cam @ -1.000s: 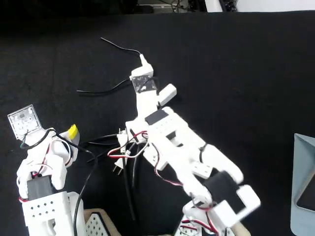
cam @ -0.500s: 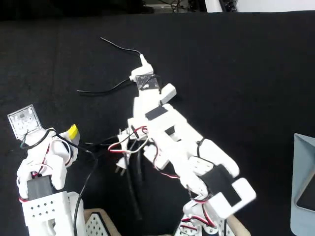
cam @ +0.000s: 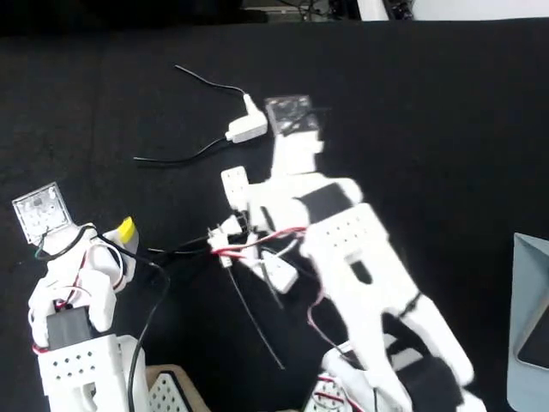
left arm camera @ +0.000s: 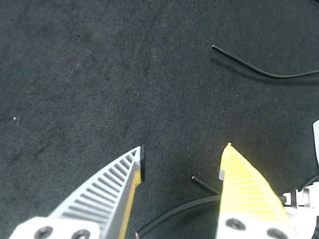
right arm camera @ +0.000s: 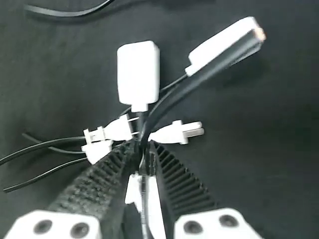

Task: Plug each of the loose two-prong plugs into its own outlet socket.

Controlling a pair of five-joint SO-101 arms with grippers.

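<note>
My right gripper [right arm camera: 144,149] is shut on a black cord [right arm camera: 167,102] that leads to a long white socket block [right arm camera: 224,42]. Beyond its fingertips lie a white two-prong plug [right arm camera: 177,133], a small white connector [right arm camera: 102,139] and a rectangular white socket piece [right arm camera: 138,69]. From above, this bundle of plugs [cam: 227,236] and black cords sits at the table's middle under the right arm [cam: 343,232]. Another white plug [cam: 244,129] with a thin black cord rests farther back. My left gripper [left arm camera: 184,149] is open above bare black mat, near a cord end [left arm camera: 204,184].
The left arm [cam: 73,292] stays at the near left with its yellow finger [cam: 126,229] up. A blue-grey tray [cam: 527,283] stands at the right edge. A loose black cord [cam: 257,322] trails toward the near edge. Black cloth covers the table.
The right arm has swung to the right and turned its wrist, dragging the cord bundle with it. The far white plug is now uncovered. The left arm has not moved.
</note>
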